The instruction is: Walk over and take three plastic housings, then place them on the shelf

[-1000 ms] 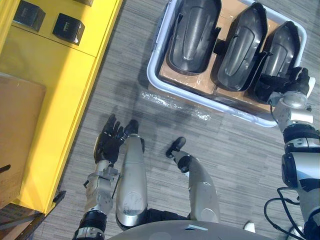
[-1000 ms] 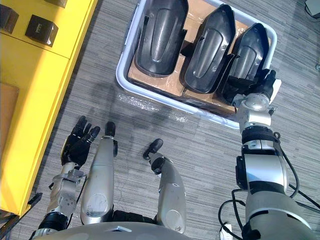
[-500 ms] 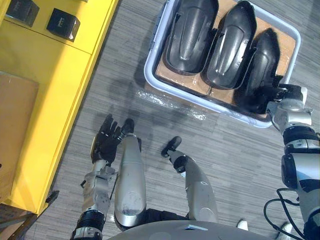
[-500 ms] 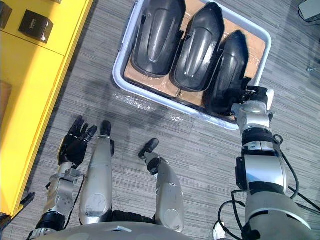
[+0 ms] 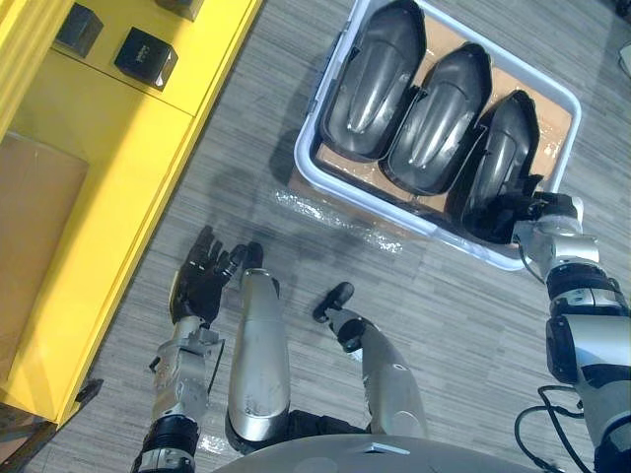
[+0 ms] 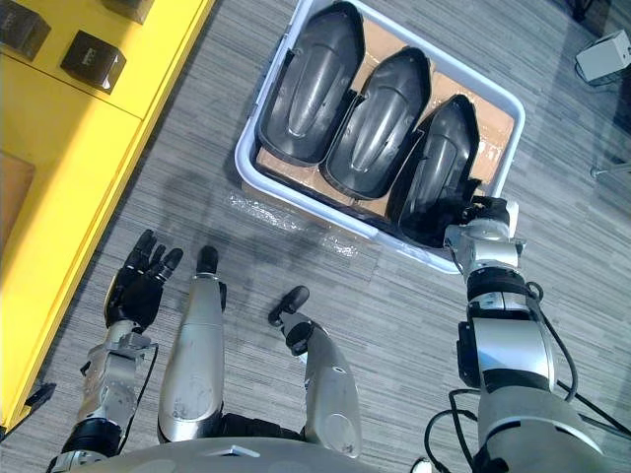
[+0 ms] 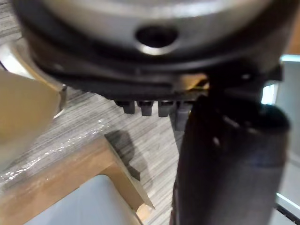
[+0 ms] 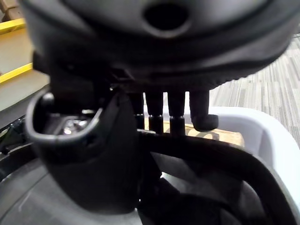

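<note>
Three dark plastic housings lie side by side on cardboard in a white bin (image 5: 314,118) on the floor: left (image 5: 370,84), middle (image 5: 434,118), right (image 5: 498,158). My right hand (image 5: 537,209) is at the near end of the right housing. In the right wrist view its fingers (image 8: 171,115) hook over that housing's rim (image 8: 211,150), with the thumb against the near side. My left hand (image 5: 197,281) hangs open over the floor beside the yellow shelf (image 5: 108,158), fingers spread and holding nothing.
Three small black boxes (image 5: 145,57) (image 5: 79,30) sit on the yellow shelf, and a brown cardboard box (image 5: 30,236) rests nearer on it. A strip of clear plastic film (image 5: 335,217) lies on the grey floor just in front of the bin.
My right hand's fingers have curled from spread to hooked over the near end of the right housing. The whole picture has shifted with the camera. The left hand stays open.
</note>
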Available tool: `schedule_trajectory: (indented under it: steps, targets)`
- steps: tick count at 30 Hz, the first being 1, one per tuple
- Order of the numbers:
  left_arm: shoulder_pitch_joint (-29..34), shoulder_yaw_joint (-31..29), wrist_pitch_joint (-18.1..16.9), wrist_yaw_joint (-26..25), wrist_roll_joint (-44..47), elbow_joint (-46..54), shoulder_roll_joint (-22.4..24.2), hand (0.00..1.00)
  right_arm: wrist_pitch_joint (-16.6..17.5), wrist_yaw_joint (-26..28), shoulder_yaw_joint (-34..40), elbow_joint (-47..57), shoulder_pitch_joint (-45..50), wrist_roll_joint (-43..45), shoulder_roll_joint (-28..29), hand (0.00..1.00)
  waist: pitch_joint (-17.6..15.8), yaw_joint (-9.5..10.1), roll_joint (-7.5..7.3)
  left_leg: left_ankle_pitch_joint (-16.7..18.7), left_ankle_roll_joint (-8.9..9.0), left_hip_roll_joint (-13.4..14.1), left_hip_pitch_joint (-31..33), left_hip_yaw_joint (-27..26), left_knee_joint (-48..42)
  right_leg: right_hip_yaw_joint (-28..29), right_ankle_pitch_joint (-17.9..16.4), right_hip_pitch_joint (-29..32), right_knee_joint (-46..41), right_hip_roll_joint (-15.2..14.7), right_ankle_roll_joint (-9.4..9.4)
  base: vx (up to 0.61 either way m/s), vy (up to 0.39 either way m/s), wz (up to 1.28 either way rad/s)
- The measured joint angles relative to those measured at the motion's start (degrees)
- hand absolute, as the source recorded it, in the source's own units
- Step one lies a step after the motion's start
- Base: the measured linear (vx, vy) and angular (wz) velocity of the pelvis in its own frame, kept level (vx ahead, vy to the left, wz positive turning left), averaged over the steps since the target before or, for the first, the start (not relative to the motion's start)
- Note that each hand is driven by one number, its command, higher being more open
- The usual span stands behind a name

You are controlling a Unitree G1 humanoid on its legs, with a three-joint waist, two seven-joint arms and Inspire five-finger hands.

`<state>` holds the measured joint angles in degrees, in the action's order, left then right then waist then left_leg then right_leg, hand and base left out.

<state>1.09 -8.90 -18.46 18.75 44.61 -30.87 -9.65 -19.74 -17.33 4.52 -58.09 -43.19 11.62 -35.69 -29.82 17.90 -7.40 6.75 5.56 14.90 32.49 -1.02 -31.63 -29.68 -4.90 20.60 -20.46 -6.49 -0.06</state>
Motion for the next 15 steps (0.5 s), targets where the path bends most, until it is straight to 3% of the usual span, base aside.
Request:
schedule_trajectory:
  steps: [5,8,10,12,14,15]
  targets:
    - [1.89,0.62,-0.01,0.11,-0.19,0.14,-0.62,1.00,0.85,-3.06,3.78,0.43,3.74,-1.26,0.62,0.00,0.52,0.76,-0.48,-0.25,0.13,-0.33,-5.42,-1.33,3.09,0.33,1.34,-5.35,4.25,0.71,0.93,0.07,0.002,0.00]
    - [3.72,1.88,-0.01,0.12,-0.19,2.29,-1.74,1.00,3.81,-7.97,6.28,0.53,4.34,-2.81,0.75,0.00,1.19,0.60,-1.14,-1.06,0.26,-0.55,-9.19,-3.12,6.04,1.56,3.58,-8.68,9.04,1.55,1.30,0.08,0.014,-0.15]
    - [4.38,2.46,0.01,0.16,-0.19,3.74,-1.69,1.00,6.46,-12.66,7.90,0.57,4.57,-5.31,0.73,0.00,3.35,-0.78,-1.20,-2.02,0.03,-1.51,-11.59,-3.98,8.99,1.94,5.31,-10.97,12.97,1.72,1.60,0.05,0.011,-0.01]
    - [5.25,2.51,0.24,0.16,-0.10,5.60,-1.62,1.00,6.88,-15.28,7.93,1.92,4.97,-7.21,0.72,0.00,5.92,-1.76,-1.20,-2.53,-0.08,-2.16,-13.16,-4.79,10.97,2.51,6.15,-12.18,15.11,1.67,1.98,0.06,0.037,-0.04]
    - [6.31,2.35,3.03,0.48,1.16,8.94,-1.68,1.00,7.09,-17.07,7.85,5.61,6.97,-9.39,0.72,0.00,8.27,-2.38,-0.85,-2.65,-0.17,-2.59,-15.23,-5.77,12.63,3.25,6.68,-13.78,16.76,1.55,2.50,0.07,0.053,-0.11]
    - [6.46,2.33,6.53,1.66,4.68,10.74,-1.68,1.00,7.10,-18.14,7.85,7.76,8.26,-11.11,0.72,0.00,10.11,-2.68,-0.55,-2.66,-0.19,-2.96,-16.43,-6.23,13.49,3.42,6.91,-14.77,17.73,1.44,2.68,0.07,0.058,-0.03]
